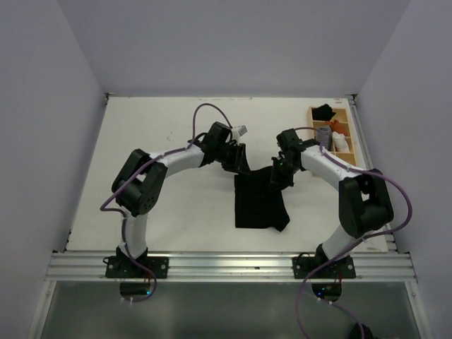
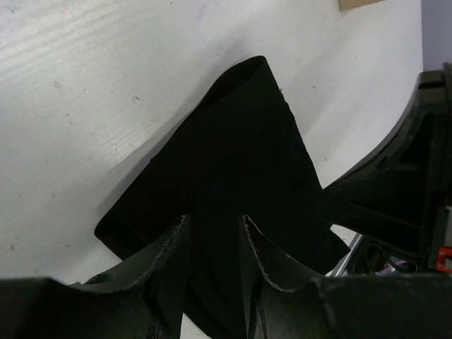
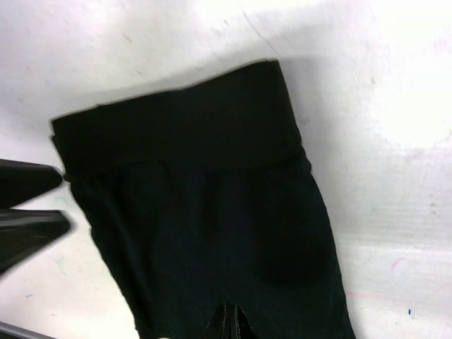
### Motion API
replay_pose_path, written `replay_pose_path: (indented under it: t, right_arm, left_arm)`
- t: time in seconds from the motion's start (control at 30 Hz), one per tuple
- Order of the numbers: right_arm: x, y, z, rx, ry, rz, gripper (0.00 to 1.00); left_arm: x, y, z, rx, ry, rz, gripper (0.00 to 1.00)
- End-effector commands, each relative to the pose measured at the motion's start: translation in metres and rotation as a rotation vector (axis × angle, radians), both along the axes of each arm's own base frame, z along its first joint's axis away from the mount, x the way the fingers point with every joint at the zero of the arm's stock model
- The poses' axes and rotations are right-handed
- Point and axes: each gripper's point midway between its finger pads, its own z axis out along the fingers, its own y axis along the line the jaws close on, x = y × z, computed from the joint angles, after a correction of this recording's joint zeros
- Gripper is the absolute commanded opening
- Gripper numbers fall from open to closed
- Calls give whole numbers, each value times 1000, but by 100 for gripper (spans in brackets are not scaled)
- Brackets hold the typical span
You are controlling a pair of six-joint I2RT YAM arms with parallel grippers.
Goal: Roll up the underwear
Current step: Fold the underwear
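Zero turns: black soft fabric underwear [image 1: 260, 203] unrolled, frame centre.
Left gripper [image 2: 210, 236]: apart over fabric.
Right gripper [image 3: 229, 321]: together, empty above fabric.

Underwear [image 1: 259, 203] on table [image 1: 169, 141] centre, btwn L gripper [image 1: 243, 164] & R gripper [image 1: 277, 176]; tray [image 1: 351, 134] at far-R edge, behind.

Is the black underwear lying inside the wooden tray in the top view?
No, the underwear lies on the white table between the two arms, well apart from the wooden tray at the far right.
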Motion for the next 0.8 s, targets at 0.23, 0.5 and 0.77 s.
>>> replay_pose_path:
  t: [0.23,0.5,0.77]
  right_arm:
    - [21,11,26,57,-90,38,3]
    - [21,8,19,37,-81,33,4]
    - [31,5,24,28,-92,30,8]
  left_arm:
    - [15,13,-13,174,-50,72,40]
    - [-1,22,-43,242,-6,54,40]
    - [-5,27,-44,257,-22,46,25]
